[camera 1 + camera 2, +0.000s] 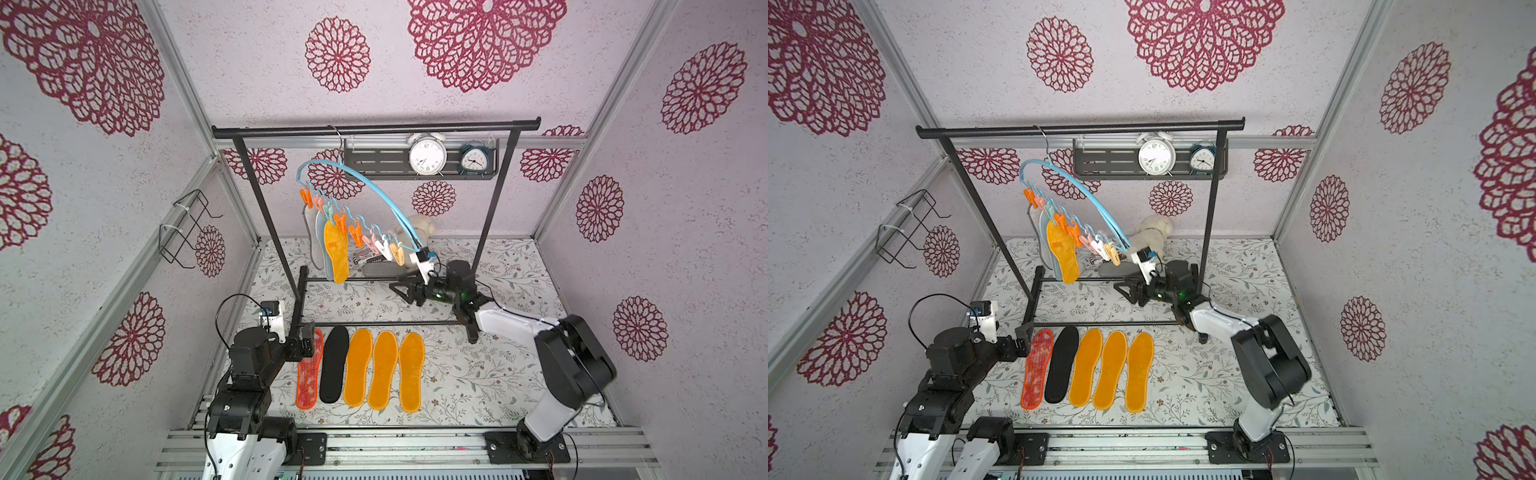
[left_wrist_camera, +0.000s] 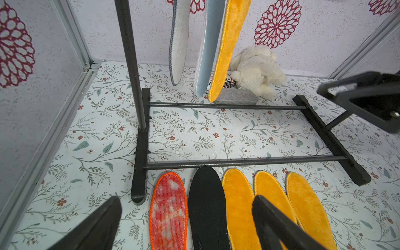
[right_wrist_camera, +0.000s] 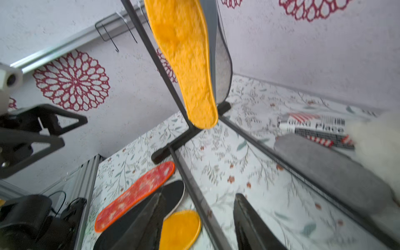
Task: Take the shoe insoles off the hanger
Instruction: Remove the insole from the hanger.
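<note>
Right gripper point(image 1: 404, 291) half-open, empty, near hanging orange-yellow insole point(image 1: 336, 255); left gripper point(image 1: 303, 334) spread wide, empty, raised above rack point(image 1: 374, 126) foot. Best: pinch toe end, pull straight down off peg, avoid swinging hanger point(image 1: 390, 205). Pale blue insole point(image 2: 207, 54) and grey-edged insole point(image 2: 179, 43) also clipped. Five insoles point(image 1: 384, 370) laid in row on floral mat point(image 1: 478, 374). White textured walls, crimson medallions
</note>
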Available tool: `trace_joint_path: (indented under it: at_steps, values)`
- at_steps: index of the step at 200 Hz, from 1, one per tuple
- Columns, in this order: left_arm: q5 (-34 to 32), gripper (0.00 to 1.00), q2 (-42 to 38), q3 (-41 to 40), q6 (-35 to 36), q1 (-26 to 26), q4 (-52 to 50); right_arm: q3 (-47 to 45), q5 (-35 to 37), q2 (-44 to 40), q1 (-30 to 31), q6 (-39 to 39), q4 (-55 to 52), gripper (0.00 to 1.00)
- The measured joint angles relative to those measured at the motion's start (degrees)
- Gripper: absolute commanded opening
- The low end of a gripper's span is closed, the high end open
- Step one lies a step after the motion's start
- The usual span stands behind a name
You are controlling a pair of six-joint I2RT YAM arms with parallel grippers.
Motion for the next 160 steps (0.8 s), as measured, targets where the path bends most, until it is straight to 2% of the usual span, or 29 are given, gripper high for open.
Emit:
trace_joint_path:
  at_steps: [42, 82, 108, 160]
  values:
    - [0.15, 0.97, 0.07, 0.00, 0.00, -0.17, -0.09, 24.11, -4.98, 18.64, -0.09, 5.40, 4.52, 0.59]
    - [0.35, 0.97, 0.07, 0.00, 0.00, -0.52, -0.20, 43.60, -9.60, 31.56, 0.24, 9.03, 4.57, 0.60]
    - [0.55, 0.97, 0.07, 0.00, 0.00, -0.83, -0.22, 51.93, -11.58, 36.26, 0.72, 10.36, 3.45, 0.61]
    - [0.55, 0.97, 0.07, 0.00, 0.00, -1.44, -0.24, 60.81, -14.56, 40.19, 2.01, 13.51, 3.08, 0.57]
